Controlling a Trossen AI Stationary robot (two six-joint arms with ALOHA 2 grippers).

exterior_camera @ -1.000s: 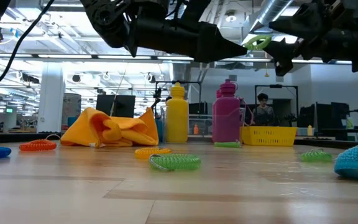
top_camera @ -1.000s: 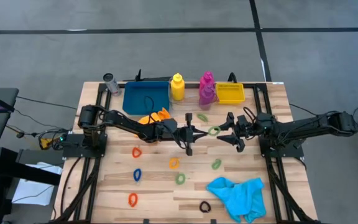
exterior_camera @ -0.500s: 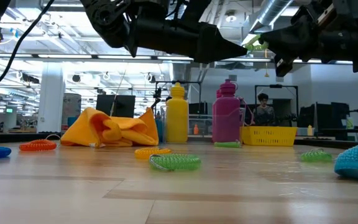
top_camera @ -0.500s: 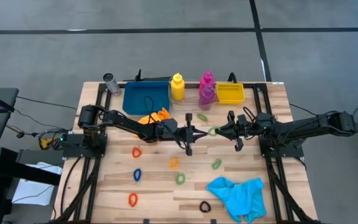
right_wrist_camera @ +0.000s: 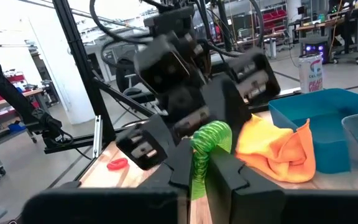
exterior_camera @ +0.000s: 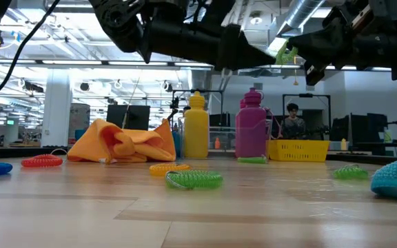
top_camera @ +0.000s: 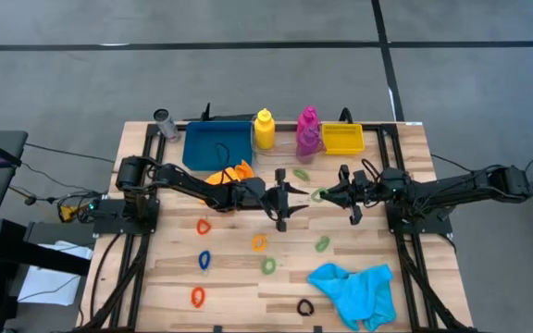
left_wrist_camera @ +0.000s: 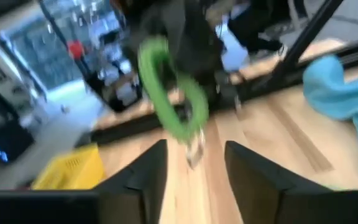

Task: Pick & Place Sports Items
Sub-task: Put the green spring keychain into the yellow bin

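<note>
A green elastic ring (top_camera: 318, 194) hangs in the air over the table's middle, between my two grippers. My right gripper (right_wrist_camera: 204, 171) comes from the table's right and is shut on it. My left gripper (left_wrist_camera: 194, 171) faces it from the left, open, its fingers standing apart just short of the green ring (left_wrist_camera: 169, 93). The yellow bottle (top_camera: 264, 129) and magenta bottle (top_camera: 307, 122) stand on their bases at the far edge. The orange cloth (top_camera: 232, 173) lies under my left arm, and the cyan cloth (top_camera: 354, 289) lies near the front right. My right gripper pinches the ring's coiled band (right_wrist_camera: 202, 152) between its two fingers. The fingers lie level and come from the table's right side. The ring is lifted clear of the table, and its loop (exterior_camera: 284, 49) stands out past the fingertips toward my left gripper.
A blue tray (top_camera: 197, 148) and a yellow bin (top_camera: 342, 139) stand at the far edge, with a grey cylinder (top_camera: 163, 122) at the far left. Several coloured rings lie scattered on the wood, among them a green one (exterior_camera: 194, 179) and a red one (top_camera: 203, 226).
My right gripper has shut on the green ring in the air. After that my left gripper has opened and let the ring go. Both arms have kept their places, and the ring has stayed at the same height.
</note>
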